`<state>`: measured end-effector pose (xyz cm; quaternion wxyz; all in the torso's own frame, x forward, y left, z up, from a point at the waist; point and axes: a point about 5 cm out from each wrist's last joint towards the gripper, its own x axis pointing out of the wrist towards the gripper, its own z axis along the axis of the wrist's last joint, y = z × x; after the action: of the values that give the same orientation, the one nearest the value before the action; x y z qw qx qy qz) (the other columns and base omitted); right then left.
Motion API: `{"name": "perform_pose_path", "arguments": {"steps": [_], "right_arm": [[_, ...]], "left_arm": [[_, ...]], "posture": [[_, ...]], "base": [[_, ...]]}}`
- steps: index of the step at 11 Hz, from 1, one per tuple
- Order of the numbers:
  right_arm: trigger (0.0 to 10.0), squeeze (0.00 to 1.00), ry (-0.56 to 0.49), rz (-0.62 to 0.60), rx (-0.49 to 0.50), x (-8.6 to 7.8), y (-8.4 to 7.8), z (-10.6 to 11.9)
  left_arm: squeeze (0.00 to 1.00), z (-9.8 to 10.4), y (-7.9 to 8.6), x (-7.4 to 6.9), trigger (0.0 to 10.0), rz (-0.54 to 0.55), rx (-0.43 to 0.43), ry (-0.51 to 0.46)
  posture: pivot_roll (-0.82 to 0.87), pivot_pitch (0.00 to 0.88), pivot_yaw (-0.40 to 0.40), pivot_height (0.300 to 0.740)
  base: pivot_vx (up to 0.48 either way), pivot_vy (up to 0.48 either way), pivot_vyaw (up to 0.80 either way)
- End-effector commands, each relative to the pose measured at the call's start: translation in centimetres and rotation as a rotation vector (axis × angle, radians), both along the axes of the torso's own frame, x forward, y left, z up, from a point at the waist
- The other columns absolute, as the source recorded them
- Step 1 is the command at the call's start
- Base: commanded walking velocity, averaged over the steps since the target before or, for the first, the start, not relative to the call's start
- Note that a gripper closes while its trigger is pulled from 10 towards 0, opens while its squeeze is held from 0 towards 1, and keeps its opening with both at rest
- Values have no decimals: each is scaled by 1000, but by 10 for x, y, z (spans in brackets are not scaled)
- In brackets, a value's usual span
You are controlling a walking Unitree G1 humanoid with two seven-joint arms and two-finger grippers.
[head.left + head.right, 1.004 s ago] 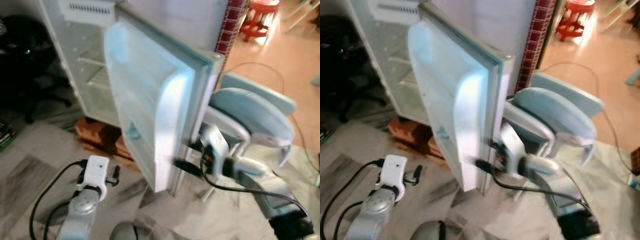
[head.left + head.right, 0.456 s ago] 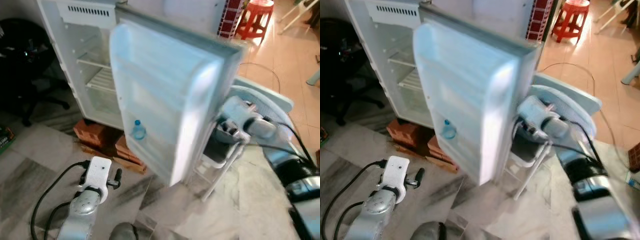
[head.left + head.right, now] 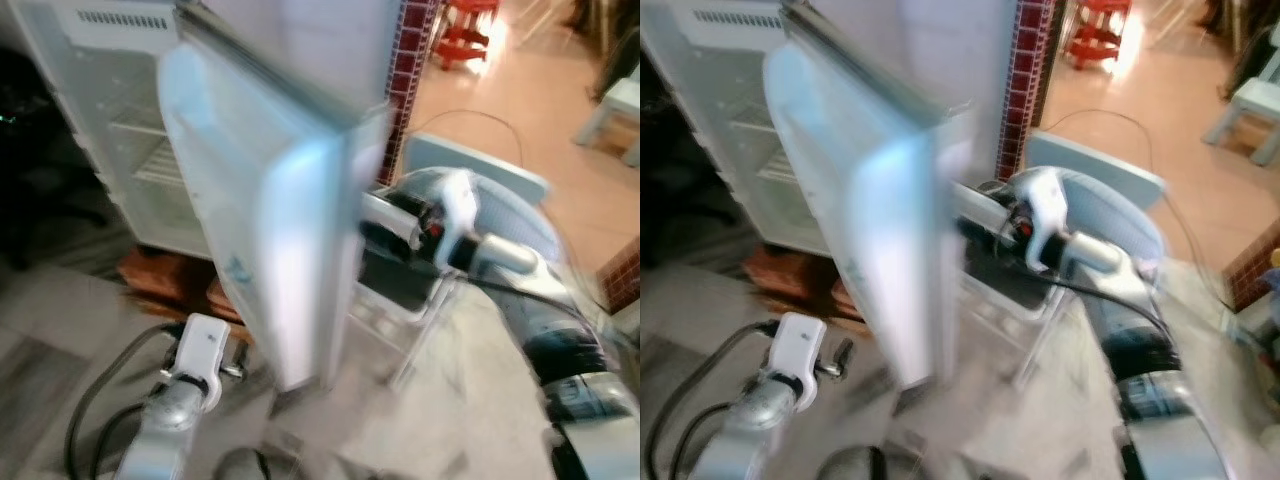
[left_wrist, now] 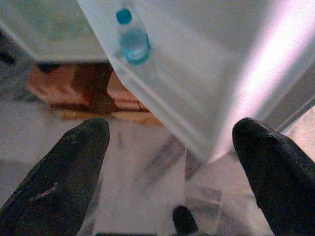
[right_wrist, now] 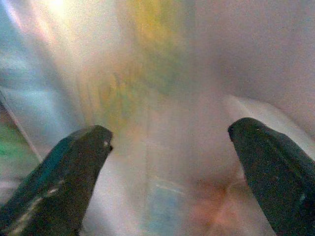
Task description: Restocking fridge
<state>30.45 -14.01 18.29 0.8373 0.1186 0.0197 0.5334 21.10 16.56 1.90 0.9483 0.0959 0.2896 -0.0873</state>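
Fridge open, its door swung out edge-on, blurred; small blue-capped water bottle low in the door's bottom shelf. Right gripper spread wide, empty, just behind the door's outer edge by a pale chair. Left gripper also spread, empty, low over the marble floor near bricks under the fridge.

You're in a home: open fridge propped on bricks, tiled floor, red stool.
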Motion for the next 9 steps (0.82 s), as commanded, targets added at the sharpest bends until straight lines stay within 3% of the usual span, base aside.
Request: {"name": "perform_pose_path", "arguments": {"steps": [1,4,6,7,8,9], "right_arm": [[10000,0,-56,375,163,-42,19,40],[10000,0,1,273,54,-32,2,7],[10000,0,20,53,-31,-13,2,-5],[10000,0,21,-75,-70,-1,6,-9],[10000,0,18,-105,-84,2,7,-11],[10000,0,-20,-250,-137,13,9,-20]], "left_arm": [[0,-5,0,-11,10000,-13,-46,98],[0,-7,1,-13,10000,-9,-57,149],[0,-6,1,-20,10000,42,-151,206],[0,-6,1,-21,10000,40,-153,215],[0,-6,1,-21,10000,39,-151,215],[0,-3,8,-13,10000,83,-113,137]], "posture": [[127,0,5,740],[121,0,14,740],[129,0,14,740],[136,0,11,740],[138,0,7,740],[139,0,-1,740]], "base": [[0,0,0],[0,0,0],[0,0,0],[0,0,0],[0,0,0],[0,0,0]]}}
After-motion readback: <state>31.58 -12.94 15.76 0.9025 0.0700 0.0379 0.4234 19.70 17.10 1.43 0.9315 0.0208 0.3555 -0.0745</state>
